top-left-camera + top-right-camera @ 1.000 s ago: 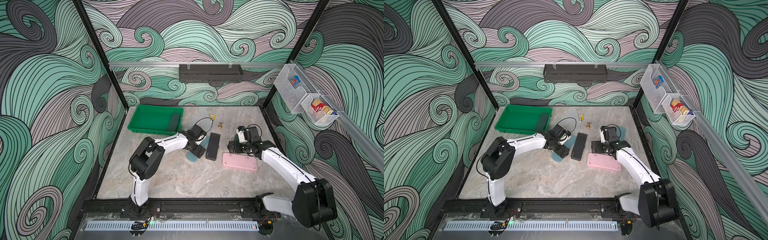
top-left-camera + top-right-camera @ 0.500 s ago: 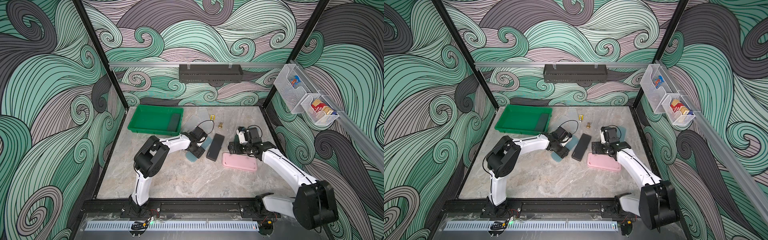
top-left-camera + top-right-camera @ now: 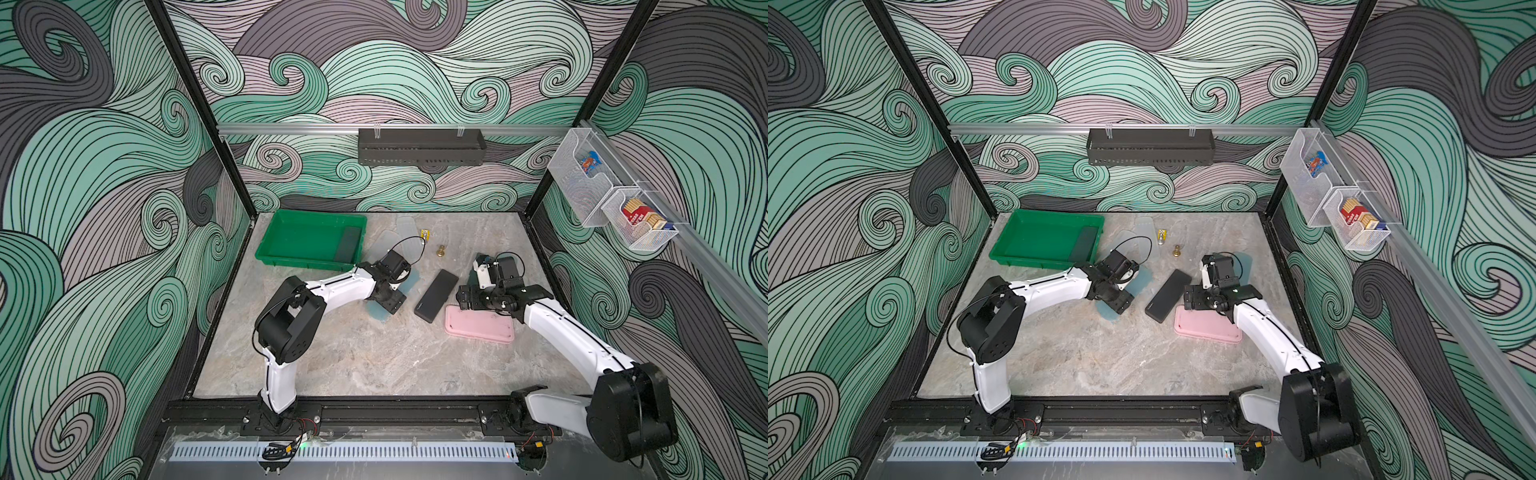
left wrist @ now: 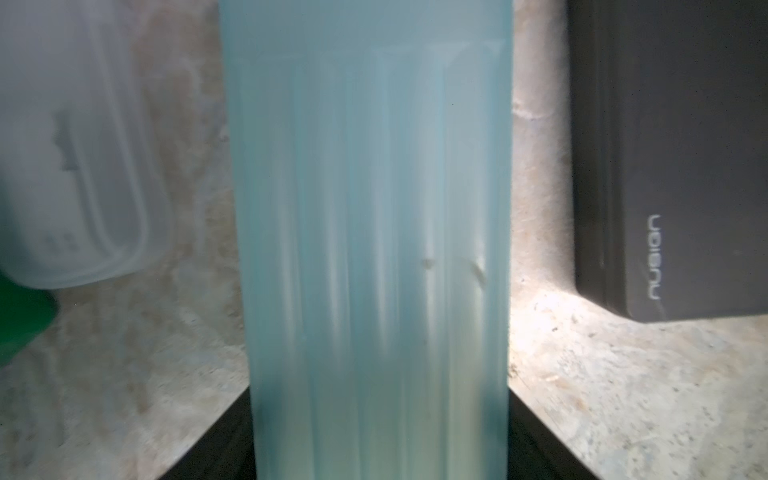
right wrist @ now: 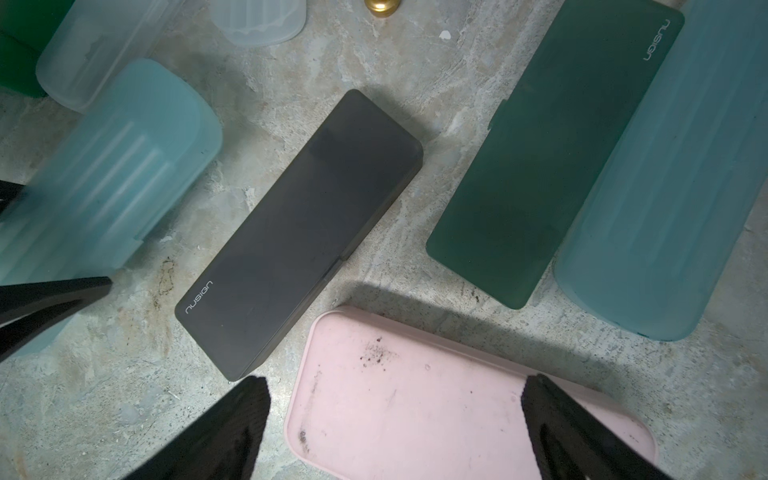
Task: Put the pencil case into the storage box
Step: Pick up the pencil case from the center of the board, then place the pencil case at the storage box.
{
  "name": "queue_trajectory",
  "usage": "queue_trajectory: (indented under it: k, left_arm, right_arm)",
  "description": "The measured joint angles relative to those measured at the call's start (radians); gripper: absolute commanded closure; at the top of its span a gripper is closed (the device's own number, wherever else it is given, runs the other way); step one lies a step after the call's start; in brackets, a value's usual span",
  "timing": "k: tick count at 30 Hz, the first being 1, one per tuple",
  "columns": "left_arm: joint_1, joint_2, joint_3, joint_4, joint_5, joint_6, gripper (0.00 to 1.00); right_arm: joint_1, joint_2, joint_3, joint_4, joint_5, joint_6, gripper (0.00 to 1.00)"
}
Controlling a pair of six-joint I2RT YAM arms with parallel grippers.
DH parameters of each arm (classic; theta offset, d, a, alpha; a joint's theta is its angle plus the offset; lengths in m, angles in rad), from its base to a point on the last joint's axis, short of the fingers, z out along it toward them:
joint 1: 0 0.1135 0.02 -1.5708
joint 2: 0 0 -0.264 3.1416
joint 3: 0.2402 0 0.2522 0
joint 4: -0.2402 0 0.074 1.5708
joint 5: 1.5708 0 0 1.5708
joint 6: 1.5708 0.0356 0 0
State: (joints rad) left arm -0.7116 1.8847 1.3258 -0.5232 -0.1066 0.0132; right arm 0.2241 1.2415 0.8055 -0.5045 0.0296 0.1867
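Grip on the blue pencil case (image 4: pixel 374 208) looked made to me, my left gripper (image 3: pixel 388 306) clamped half-wide across its width near mid-table, its long axis slanting back-right, the storage box (image 3: pixel 305 262) close behind-left, nearer this arm than my empty, wide-open right gripper (image 5: pixel 395 382).

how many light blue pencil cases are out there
2. first blue case sits in the left gripper, beside the black case. second blue case lies beside the dark green case, mostly covered by the right arm from above. others could be hidden.
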Motion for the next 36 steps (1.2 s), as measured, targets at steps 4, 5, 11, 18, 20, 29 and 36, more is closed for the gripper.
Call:
queue_trajectory:
  k: [4,5,11,18,20,29,36]
  left_arm:
    - [0.045,-0.047,0.039,-0.031,-0.014,-0.011,0.23]
    - [0.068,-0.055,0.056,-0.037,-0.016,-0.014,0.23]
    - [0.263,-0.068,0.183,-0.047,-0.031,-0.012,0.23]
    - [0.454,0.036,0.381,0.002,-0.093,0.064,0.22]
    - [0.476,0.085,0.417,0.022,-0.109,0.086,0.22]
    - [0.524,0.343,0.465,0.072,-0.107,0.161,0.22]
    - [0.555,0.365,0.500,0.097,-0.085,0.178,0.18]
  right_arm:
    - [0.000,0.000,0.000,0.000,-0.001,0.000,0.01]
    - [0.000,0.000,0.000,0.000,-0.001,0.000,0.01]
    - [0.000,0.001,0.000,0.000,-0.006,0.000,0.01]
    - [0.000,0.027,0.012,0.001,-0.024,-0.004,0.01]
    - [0.000,0.034,0.013,0.002,-0.031,-0.004,0.01]
    - [0.000,0.056,0.013,0.001,-0.041,-0.004,0.01]
    - [0.000,0.069,0.018,0.001,-0.042,-0.005,0.01]
